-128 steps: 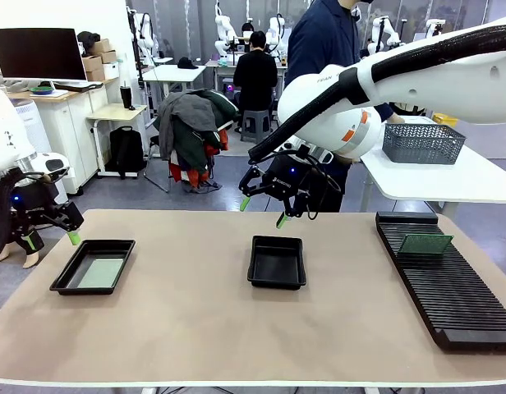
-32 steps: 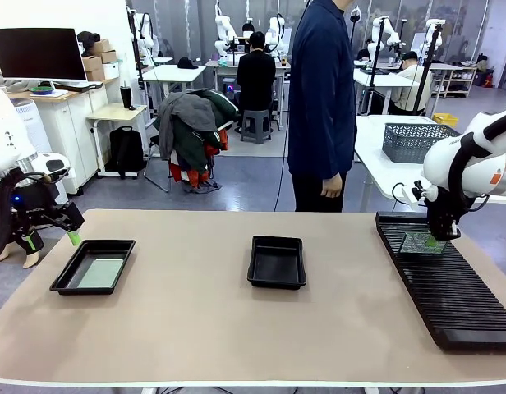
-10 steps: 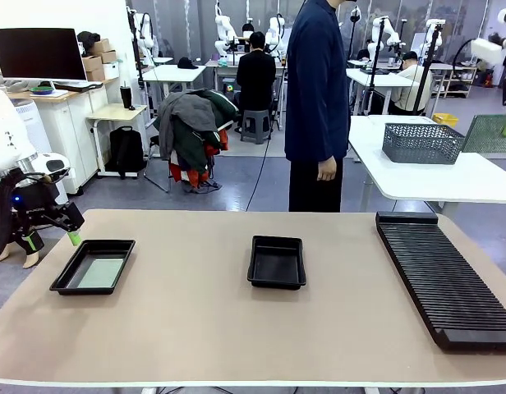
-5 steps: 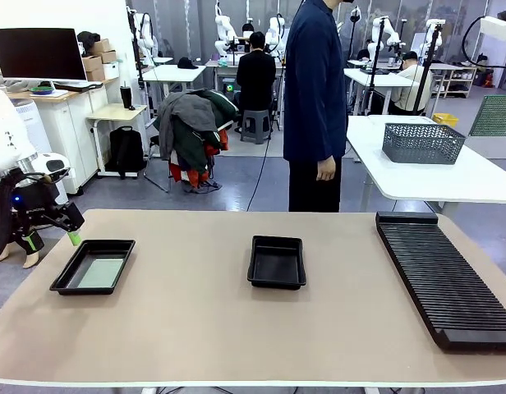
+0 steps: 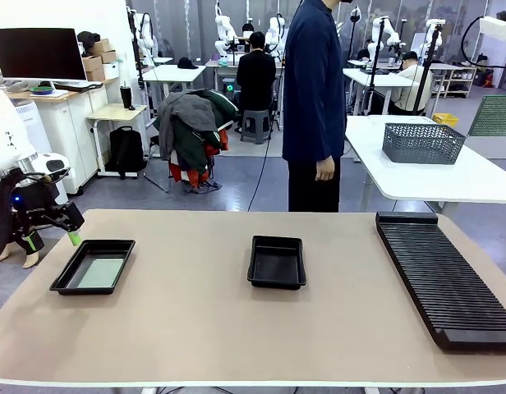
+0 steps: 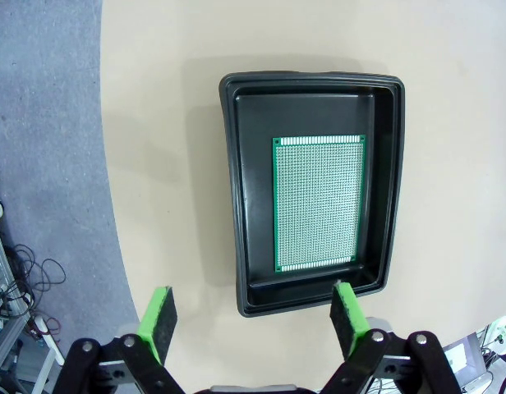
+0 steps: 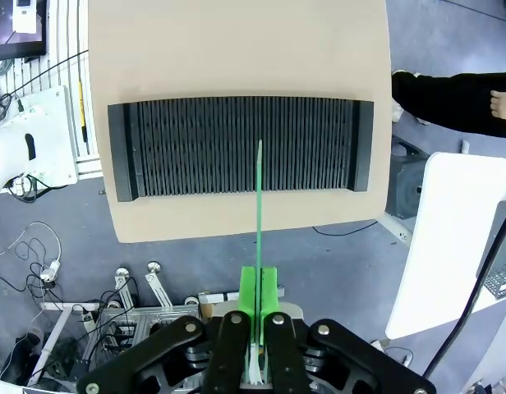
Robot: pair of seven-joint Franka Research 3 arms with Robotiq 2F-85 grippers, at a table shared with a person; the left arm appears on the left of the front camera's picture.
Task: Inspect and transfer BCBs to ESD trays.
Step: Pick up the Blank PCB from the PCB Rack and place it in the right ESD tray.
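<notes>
Right wrist view: BCB (image 7: pixel 259 197) edge-on (face hidden) between pinched right fingers (image 7: pixel 248 297); left fingers (image 6: pixel 159 313) wide.

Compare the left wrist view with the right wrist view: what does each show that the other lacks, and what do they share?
Left wrist view: the open left gripper above an ESD tray with one BCB lying flat inside. Right wrist view: the right gripper shut on a second BCB, seen edge-on, high over the black slotted rack, with a person's leg off to one side. Shared: the beige table and grey floor.
</notes>
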